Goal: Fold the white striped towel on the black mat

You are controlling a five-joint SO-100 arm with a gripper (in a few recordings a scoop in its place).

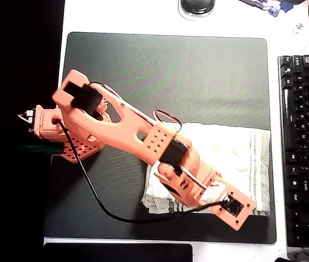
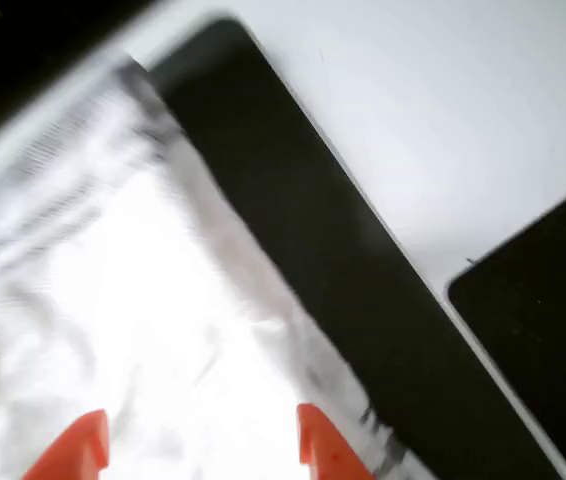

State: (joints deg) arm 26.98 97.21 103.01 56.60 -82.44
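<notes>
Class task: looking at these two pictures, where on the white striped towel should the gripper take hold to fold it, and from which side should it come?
Grip the white striped towel at its near bottom corner, from above: the loose edge lies flat on the black mat, and the gripper hangs open there.

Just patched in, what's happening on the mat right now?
The orange arm reaches across the black mat with its claw over the white striped towel, near the towel's front edge. In the wrist view the two orange fingertips sit apart above the cloth, gripping nothing. The towel lies in the mat's lower right area, beside the keyboard.
</notes>
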